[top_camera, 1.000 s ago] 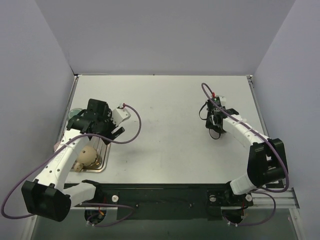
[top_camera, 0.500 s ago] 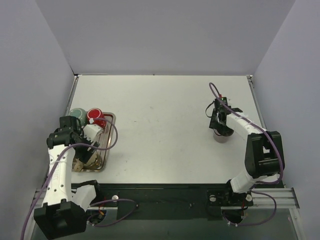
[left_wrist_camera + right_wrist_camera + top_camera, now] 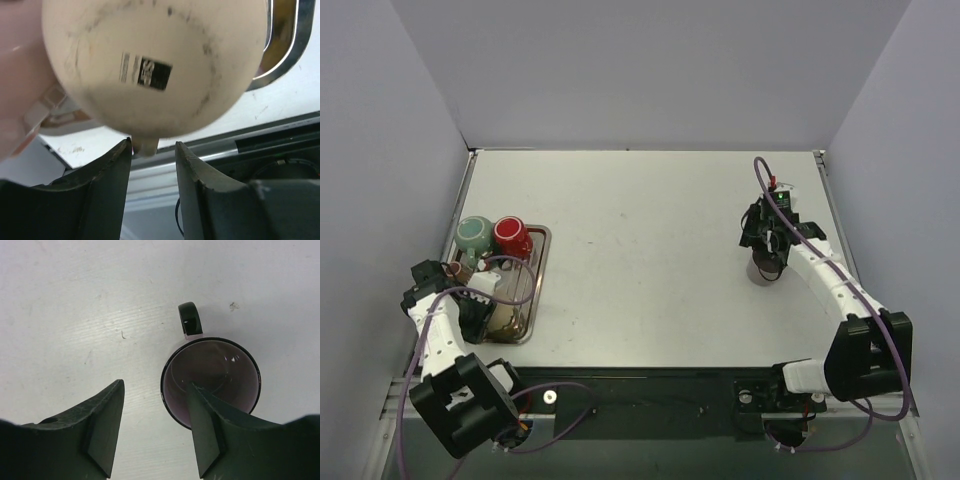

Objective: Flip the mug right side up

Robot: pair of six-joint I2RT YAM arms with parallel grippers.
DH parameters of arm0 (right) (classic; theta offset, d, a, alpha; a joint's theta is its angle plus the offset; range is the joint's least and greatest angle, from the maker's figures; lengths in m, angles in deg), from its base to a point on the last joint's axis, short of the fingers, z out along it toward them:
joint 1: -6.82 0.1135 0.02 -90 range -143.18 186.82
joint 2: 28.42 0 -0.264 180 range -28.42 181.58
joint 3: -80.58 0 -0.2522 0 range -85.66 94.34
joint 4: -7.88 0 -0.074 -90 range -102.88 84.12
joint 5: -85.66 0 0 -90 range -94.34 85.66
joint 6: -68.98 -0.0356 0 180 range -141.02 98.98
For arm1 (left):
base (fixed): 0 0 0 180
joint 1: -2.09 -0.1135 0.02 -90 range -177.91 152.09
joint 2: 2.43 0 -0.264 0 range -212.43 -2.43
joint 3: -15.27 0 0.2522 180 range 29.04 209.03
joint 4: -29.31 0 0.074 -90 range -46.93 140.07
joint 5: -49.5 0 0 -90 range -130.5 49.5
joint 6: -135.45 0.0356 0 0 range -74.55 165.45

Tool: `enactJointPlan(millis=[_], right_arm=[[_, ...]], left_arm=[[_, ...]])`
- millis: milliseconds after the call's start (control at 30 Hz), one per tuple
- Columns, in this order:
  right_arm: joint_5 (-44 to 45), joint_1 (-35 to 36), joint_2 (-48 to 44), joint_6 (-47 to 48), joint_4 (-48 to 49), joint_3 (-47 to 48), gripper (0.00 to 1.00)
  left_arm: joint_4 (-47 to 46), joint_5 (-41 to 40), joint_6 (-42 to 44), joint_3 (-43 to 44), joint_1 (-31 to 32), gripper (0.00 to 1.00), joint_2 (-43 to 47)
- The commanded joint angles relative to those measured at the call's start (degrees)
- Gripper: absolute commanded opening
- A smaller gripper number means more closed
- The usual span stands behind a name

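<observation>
A dark mug with a purple inside stands upright on the table, mouth up, its handle pointing away from me. My right gripper hangs open above it, one finger over the mug's mouth, the other over bare table; from above this gripper covers part of the mug. A cream mug sits bottom up in the metal tray, a sticker on its base. My left gripper is open and narrow, the cream handle tip between its fingertips, against one finger.
The tray lies at the table's left edge with a green mug and a red mug at its far end. The left arm reaches in from the near left corner. Grey walls enclose the table.
The right gripper has opened and let go of the dark mug, now standing upright. The left arm swung back to the near left and its jaws narrowed around the cream mug's handle.
</observation>
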Motion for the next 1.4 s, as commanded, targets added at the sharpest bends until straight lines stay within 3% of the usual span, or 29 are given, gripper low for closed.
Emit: enactJointPlan(millis=[0,133,167,233,267,367,467,633,667,767,900,1000,1067,1200,1367], right_arm=[[0.8,0.9,-4.1,0.0,-2.7,-1.4,0.48],[1.3,1.2,-6.8,0.3,-3.2,-2.1,0.48],[1.8,1.4,-7.7,0.3,-3.4,-2.2,0.48],[2.0,1.9,-9.3,0.7,-3.9,-2.4,0.48],[2.3,2.3,-9.9,0.7,-4.5,-2.3,0.48],[2.9,4.9,-12.8,1.4,-5.6,-1.4,0.49],[4.1,11.3,-15.3,2.2,-6.4,0.3,0.54],[2.2,22.7,-21.0,-0.2,0.1,2.0,0.61],[1.9,26.6,-23.0,-1.4,2.3,1.0,0.66],[-1.7,35.1,-26.1,-5.5,17.0,-2.4,0.75],[-7.5,42.9,-26.6,-13.4,41.0,-7.9,0.75],[-7.8,46.9,-23.8,-18.0,54.3,-10.6,0.74],[-8.2,48.5,-22.0,-20.9,61.5,-11.1,0.73],[-8.9,49.2,-18.5,-26.1,74.8,-11.9,0.7],[-7.7,49.5,-16.8,-23.4,76.6,-9.3,0.67]], left_arm=[[-9.2,5.2,1.8,-2.2,-0.6,0.48,-2.2],[-12.0,7.1,1.7,-3.1,-0.6,0.47,-3.0],[-12.4,7.3,1.7,-3.2,-0.6,0.42,-3.4],[-13.0,8.1,1.1,-3.0,-0.6,0.08,-3.8],[-12.7,9.0,0.8,-2.3,-0.6,0.0,-3.9],[-9.1,14.5,-2.2,1.8,-0.3,0.0,-3.4],[-3.9,25.7,-7.7,10.3,1.8,0.0,-2.4],[-2.9,40.9,-24.9,24.5,15.4,0.0,-1.1],[-4.5,45.5,-31.9,25.7,17.4,0.0,-0.7],[-16.5,51.5,-47.0,29.9,25.9,0.0,-0.3],[-31.3,56.0,-66.7,31.0,35.3,0.0,-0.4],[-46.1,57.5,-85.0,28.3,38.3,0.0,0.2],[-55.0,58.0,-92.1,26.3,39.8,0.0,0.2],[-57.7,57.2,-93.4,26.7,44.0,0.0,-0.5],[-57.1,57.6,-92.9,25.1,45.6,0.0,-0.9]])
